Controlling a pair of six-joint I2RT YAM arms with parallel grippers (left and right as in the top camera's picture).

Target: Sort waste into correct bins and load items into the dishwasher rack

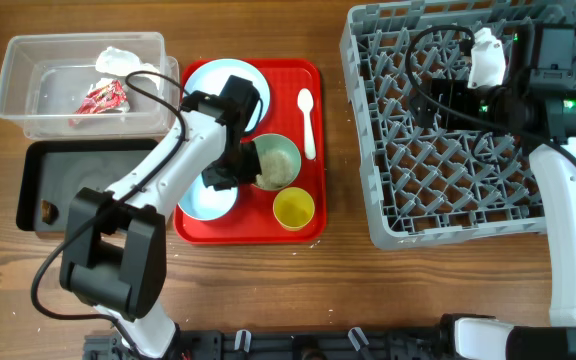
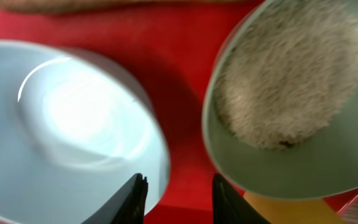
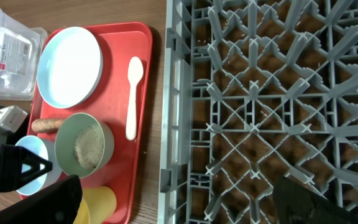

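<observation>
Left arm (image 1: 153, 170) and right arm (image 1: 573, 230) have white links with black joints. Black cables (image 1: 153, 88) trail along them; green lights (image 1: 569, 104) glow.

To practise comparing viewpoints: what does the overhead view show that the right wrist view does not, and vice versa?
Only overhead: the black bin holding a small dark chunk. Only right wrist: the brown carrot-shaped piece on the red tray, hidden overhead under the left arm. Both: the blue plate, white spoon and dishwasher rack.
</observation>
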